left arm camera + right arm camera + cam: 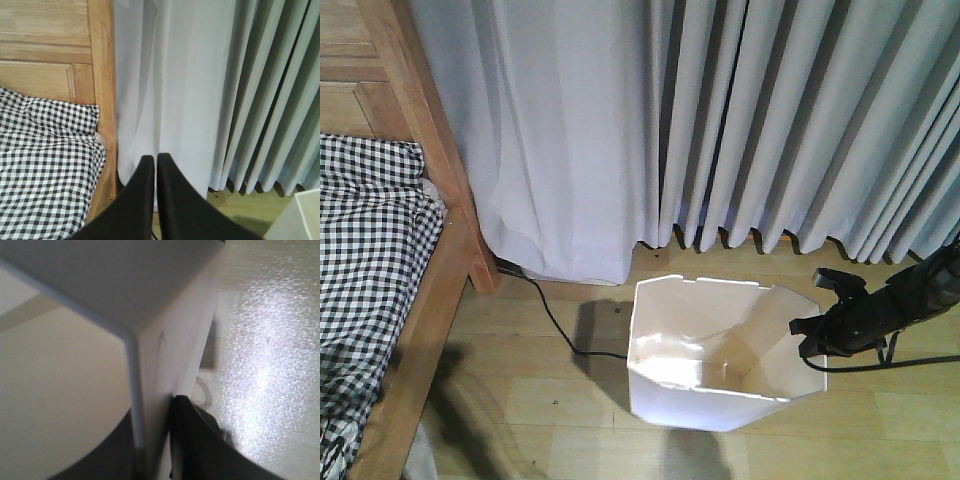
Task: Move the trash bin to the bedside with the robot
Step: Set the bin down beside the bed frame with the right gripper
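On my feed I see a pale wood-plank floor (520, 400) with the white trash bin (715, 370) held tilted above it by my right gripper, near the curtain hems (720, 225). A black cable (552, 322) trails over the boards, ending just beside the bin. The wooden bed frame (435, 170) stands on the floor at the left, apart from the bin.

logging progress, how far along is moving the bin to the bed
Done: right gripper is clamped over the rim of the trash bin. In hand: that grip, bin lifted off the floor below the curtain. Left: floor separates it from the bed frame, so the move remains.
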